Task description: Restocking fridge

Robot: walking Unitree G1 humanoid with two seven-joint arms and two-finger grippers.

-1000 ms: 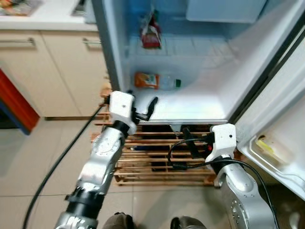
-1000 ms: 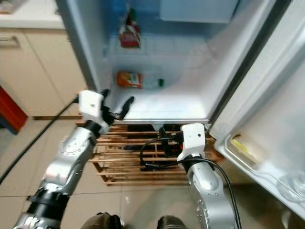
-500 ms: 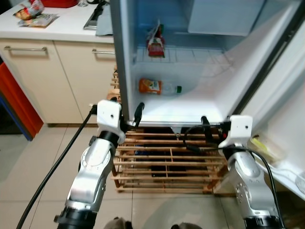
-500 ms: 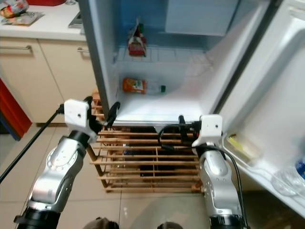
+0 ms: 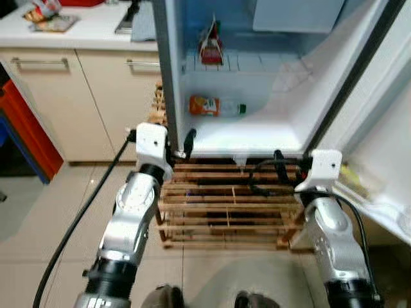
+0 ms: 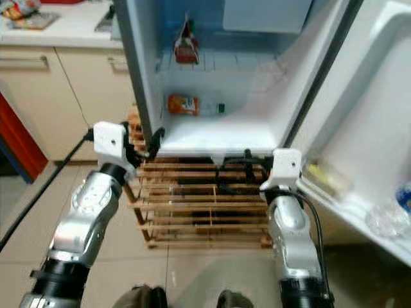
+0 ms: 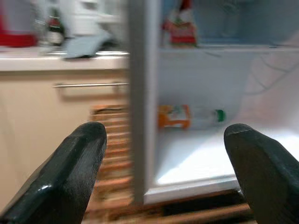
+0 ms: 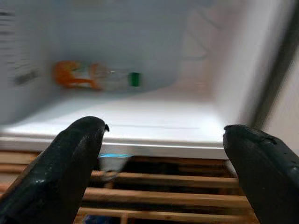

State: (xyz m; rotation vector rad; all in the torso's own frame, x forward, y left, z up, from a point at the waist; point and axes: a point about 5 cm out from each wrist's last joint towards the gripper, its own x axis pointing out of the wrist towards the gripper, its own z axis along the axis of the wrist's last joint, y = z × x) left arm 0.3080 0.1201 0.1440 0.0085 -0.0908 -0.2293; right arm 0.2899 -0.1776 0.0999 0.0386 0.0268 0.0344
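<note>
The fridge [image 5: 270, 138] stands open before me. On its bottom shelf lies a clear bottle [image 5: 215, 106] with an orange label and a green cap, far from both grippers. A red and white bag [image 5: 210, 46] leans on the wire shelf above. My left gripper [image 5: 180, 144] is open at the fridge's left front corner, with nothing between its fingers [image 7: 74, 172]. My right gripper [image 5: 289, 168] is open too, just below the front lip of the bottom shelf and pointing at it. The right wrist view shows the bottle [image 8: 93, 77] blurred, beyond the fingers [image 8: 70, 163].
A wooden slatted rack [image 5: 225, 212] sits on the floor under the fridge. The open door [image 5: 379, 128] swings out on my right, with small items in its shelf [image 6: 334, 179]. Beige cabinets [image 5: 64, 96] under a white counter [image 5: 77, 22] are on my left. A black cable [image 5: 77, 218] trails beside my left arm.
The whole picture has shifted as the camera moved. My left gripper has drawn back from the shelf's front to the fridge's left corner. My right gripper has risen to the shelf's lip.
</note>
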